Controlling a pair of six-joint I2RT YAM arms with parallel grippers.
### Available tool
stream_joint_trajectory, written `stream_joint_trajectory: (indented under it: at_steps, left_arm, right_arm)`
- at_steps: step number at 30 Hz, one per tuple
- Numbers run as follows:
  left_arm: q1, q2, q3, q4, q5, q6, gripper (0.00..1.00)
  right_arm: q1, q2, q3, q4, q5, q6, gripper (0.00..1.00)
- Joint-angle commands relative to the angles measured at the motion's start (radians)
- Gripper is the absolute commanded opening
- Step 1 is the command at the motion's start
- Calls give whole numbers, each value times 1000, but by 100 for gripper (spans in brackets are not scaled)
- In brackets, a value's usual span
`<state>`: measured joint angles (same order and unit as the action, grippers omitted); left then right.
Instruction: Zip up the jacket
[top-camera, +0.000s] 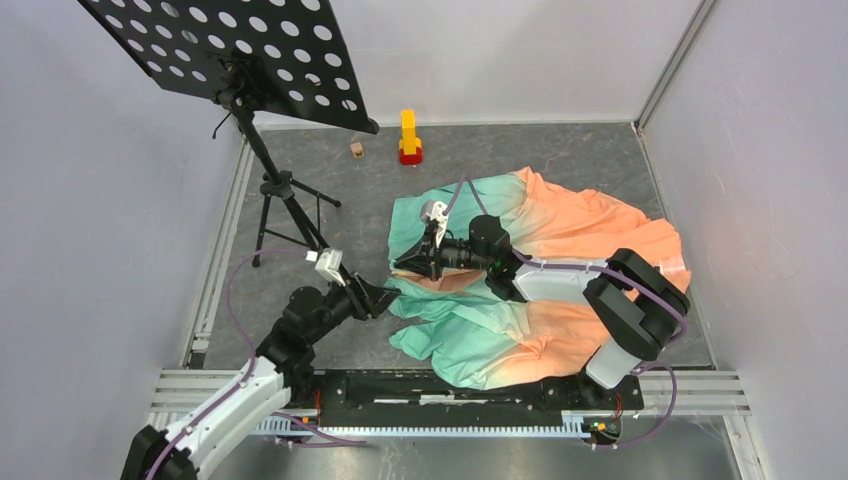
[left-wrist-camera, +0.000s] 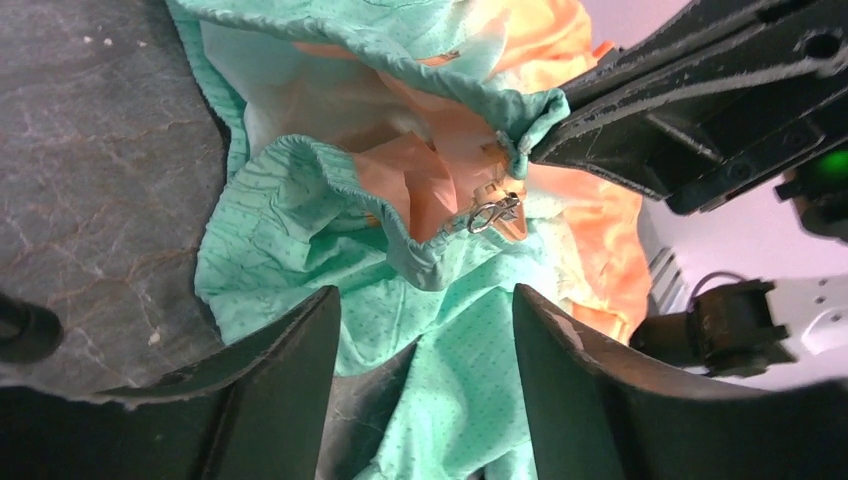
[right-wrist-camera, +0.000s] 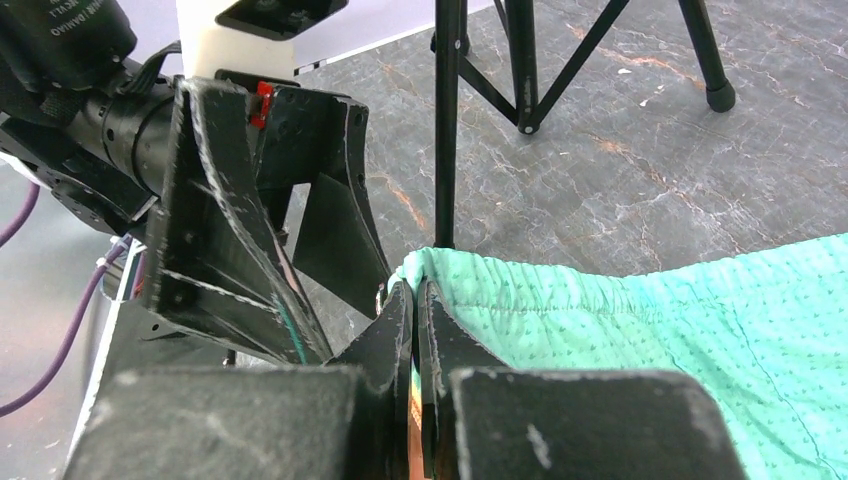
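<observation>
Left wrist view gives you the silver zipper pull (left-wrist-camera: 492, 213), which the top view leaves hidden, so close your spread left end effector (left-wrist-camera: 425, 300) squarely on that pull while the right end effector (right-wrist-camera: 415, 295), pressed together on the green hem (right-wrist-camera: 500, 272), anchors the jacket (top-camera: 580, 225) lying rumpled on the table (top-camera: 560, 150).

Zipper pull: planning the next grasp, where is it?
Left wrist view, centre: the zipper pull lies on the jacket, ahead of the open left gripper, near the right gripper.
</observation>
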<state>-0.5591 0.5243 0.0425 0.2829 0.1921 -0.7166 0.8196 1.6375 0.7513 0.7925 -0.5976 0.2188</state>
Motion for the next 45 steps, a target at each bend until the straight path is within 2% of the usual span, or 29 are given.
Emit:
stream_joint_trajectory:
  at_steps: [1, 5, 9, 13, 17, 20, 24, 28, 41, 45]
  left_arm:
    - [-5, -110, 84, -230, -85, -201, 72]
    - [-5, -163, 191, -422, -142, -250, 73]
    - [-4, -111, 333, -577, -234, -239, 74]
    - [-4, -17, 412, -565, -218, -141, 73]
    - [-4, 45, 433, -482, -161, -50, 66]
    - [-4, 92, 441, -438, -141, -6, 56]
    - [-4, 147, 451, -391, -92, 8, 53]
    - [-4, 169, 455, -392, -100, 17, 48]
    - [-4, 195, 453, -366, -81, 8, 28]
    - [-4, 192, 453, -370, -77, 9, 26]
  right_arm:
    - [-5, 4, 45, 41, 9, 32, 0]
    - [-7, 2, 57, 17, 7, 55, 0]
    - [-10, 3, 84, -37, 2, 66, 0]
    - [-16, 11, 98, -52, -17, 87, 0]
    - [-24, 21, 114, -74, -37, 106, 0]
    - [-25, 22, 117, -75, -41, 106, 0]
    - [-27, 28, 123, -77, -48, 108, 0]
    - [-28, 26, 122, -77, -50, 106, 0]
    - [-29, 29, 122, -67, -54, 111, 0]
    - [-30, 29, 122, -67, -55, 112, 0]
